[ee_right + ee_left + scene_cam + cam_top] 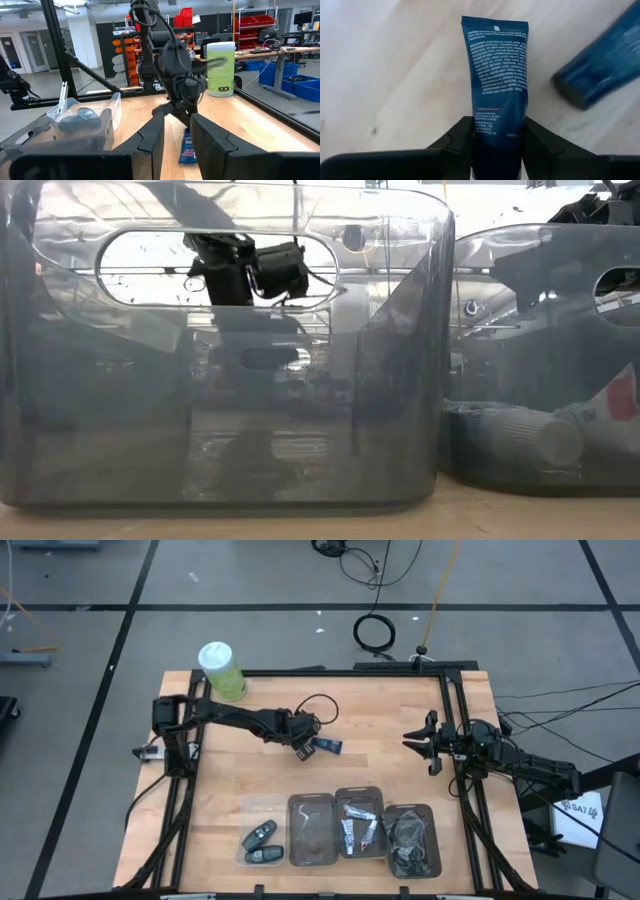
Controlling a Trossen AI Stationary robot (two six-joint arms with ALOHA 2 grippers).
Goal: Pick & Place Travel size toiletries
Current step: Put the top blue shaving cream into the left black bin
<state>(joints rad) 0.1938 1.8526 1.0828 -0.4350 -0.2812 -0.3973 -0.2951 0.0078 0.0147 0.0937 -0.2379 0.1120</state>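
Left gripper (497,137) grips navy tube (497,75) above wooden table (380,710)

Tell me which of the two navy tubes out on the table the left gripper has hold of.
The left gripper is shut on the navy tube with printed text facing up; the other navy tube lies apart, untouched.

A dark navy tube (498,80), printed with small pale text, sits pinched between the left gripper's (497,137) jaws, crimped end pointing away. A second navy tube (600,70) lies just beyond them on the wood, and pale tubes (358,828) rest in a bin well apart.
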